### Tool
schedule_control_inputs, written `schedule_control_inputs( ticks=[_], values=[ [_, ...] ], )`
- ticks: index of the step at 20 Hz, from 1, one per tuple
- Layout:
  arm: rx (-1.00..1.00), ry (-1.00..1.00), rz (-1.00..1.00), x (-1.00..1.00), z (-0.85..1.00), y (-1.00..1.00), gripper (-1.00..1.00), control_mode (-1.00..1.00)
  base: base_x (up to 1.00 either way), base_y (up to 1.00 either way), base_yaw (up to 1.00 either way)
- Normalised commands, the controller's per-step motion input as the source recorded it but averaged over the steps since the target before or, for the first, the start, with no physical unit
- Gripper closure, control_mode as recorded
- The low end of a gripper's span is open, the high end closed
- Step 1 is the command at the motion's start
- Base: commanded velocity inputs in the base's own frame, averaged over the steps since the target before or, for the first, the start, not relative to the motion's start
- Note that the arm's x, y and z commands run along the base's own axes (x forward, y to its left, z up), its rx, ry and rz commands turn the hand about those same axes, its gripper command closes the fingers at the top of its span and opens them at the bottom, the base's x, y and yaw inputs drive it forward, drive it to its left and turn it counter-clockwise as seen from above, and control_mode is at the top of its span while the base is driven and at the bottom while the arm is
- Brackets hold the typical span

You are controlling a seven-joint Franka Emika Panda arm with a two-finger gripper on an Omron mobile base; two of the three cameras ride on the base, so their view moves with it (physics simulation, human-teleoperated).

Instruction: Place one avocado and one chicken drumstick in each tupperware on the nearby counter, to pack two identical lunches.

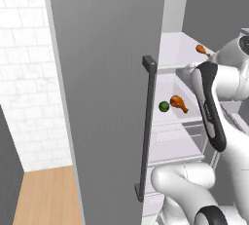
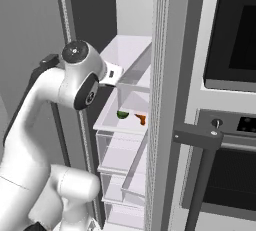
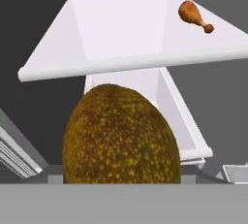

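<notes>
In the hand view an olive-brown avocado (image 3: 121, 138) sits close up at the bottom, held off the shelves between my fingers and hiding their tips. My gripper (image 2: 116, 74) is inside the open fridge at upper-shelf height. One chicken drumstick (image 3: 194, 16) (image 1: 200, 49) lies on the upper white shelf (image 3: 121, 34). On the shelf below, a green avocado (image 1: 164, 106) (image 2: 122, 114) rests beside a second drumstick (image 1: 179, 103) (image 2: 141, 119). A strip of the tan floor (image 1: 44, 195) shows at lower left. The tupperware is out of view.
The grey fridge door (image 1: 107, 87) with its dark handle (image 1: 146, 121) stands open left of the arm. Clear drawers (image 2: 122, 160) sit under the shelves. A built-in oven (image 2: 230, 125) is to the right of the fridge.
</notes>
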Motion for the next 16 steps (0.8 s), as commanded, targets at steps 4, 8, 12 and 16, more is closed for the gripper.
schedule_control_inputs(
  ticks=[4,8,12,16],
  values=[
    [-0.03,0.10,0.03,-0.96,-0.31,0.72,1.00,-1.00,0.00,0.00,0.00],
    [-0.06,0.14,0.06,-0.81,-0.42,0.75,1.00,-1.00,0.00,0.00,0.00],
    [-0.01,0.12,0.04,-0.46,-0.43,0.48,1.00,-1.00,0.00,0.00,0.00],
    [0.00,0.03,0.04,-0.19,-0.34,0.26,1.00,-1.00,0.00,0.00,0.00]
  ],
)
